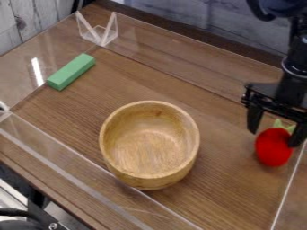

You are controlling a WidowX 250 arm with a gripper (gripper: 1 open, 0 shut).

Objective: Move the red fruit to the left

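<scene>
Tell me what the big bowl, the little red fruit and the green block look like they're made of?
The bowl looks like turned wood: pale tan, grain lines, matte finish. The red fruit seems to be felt or plush, going by its fuzzy, red, matte skin; the frame can't settle which. The green block is flat, evenly coloured and matte, perhaps painted wood or foam.

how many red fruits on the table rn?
1. The small red toy fruit sits at the right edge, right of the round wooden bowl; nothing visible inside the bowl.
</scene>
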